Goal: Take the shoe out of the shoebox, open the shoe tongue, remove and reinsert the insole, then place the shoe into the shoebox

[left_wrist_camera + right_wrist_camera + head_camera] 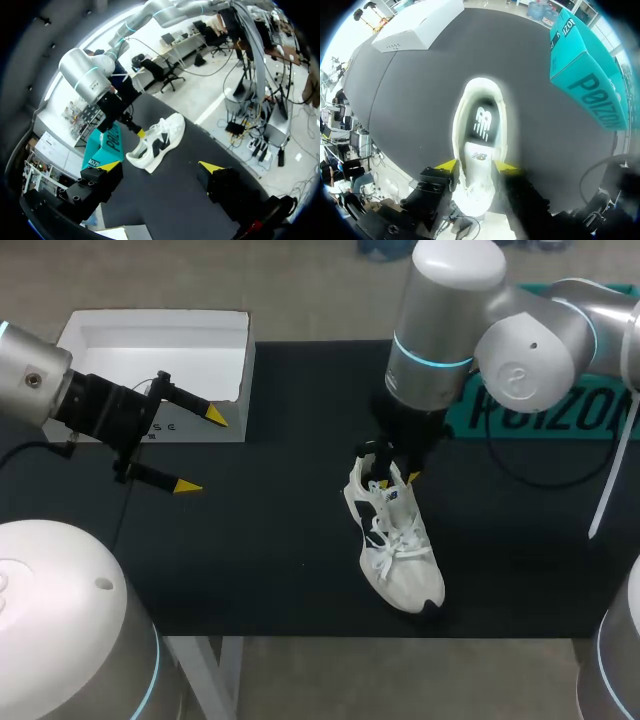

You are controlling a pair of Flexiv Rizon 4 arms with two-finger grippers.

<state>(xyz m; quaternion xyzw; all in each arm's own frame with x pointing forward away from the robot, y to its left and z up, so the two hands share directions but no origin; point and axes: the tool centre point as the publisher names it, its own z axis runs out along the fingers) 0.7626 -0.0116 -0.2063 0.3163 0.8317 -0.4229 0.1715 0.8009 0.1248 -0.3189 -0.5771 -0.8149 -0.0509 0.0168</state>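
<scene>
A white sneaker (395, 540) with black side marks lies on the black table, toe toward the front edge. My right gripper (395, 478) hangs straight down over its heel opening. In the right wrist view its yellow tips stand apart on either side of the tongue (479, 156), gripper (477, 166) open, and the dark insole (482, 122) shows inside the shoe. The open white shoebox (240, 370) sits at the far left with nothing in it. My left gripper (200, 452) hovers wide open beside the box and holds nothing. From the left wrist, the shoe (155, 142) lies ahead of the open fingers.
A teal box (540, 410) lies on the table at the far right, behind my right arm. Bare black tabletop (280, 540) stretches between the shoebox and the shoe. The table's front edge runs just past the shoe's toe.
</scene>
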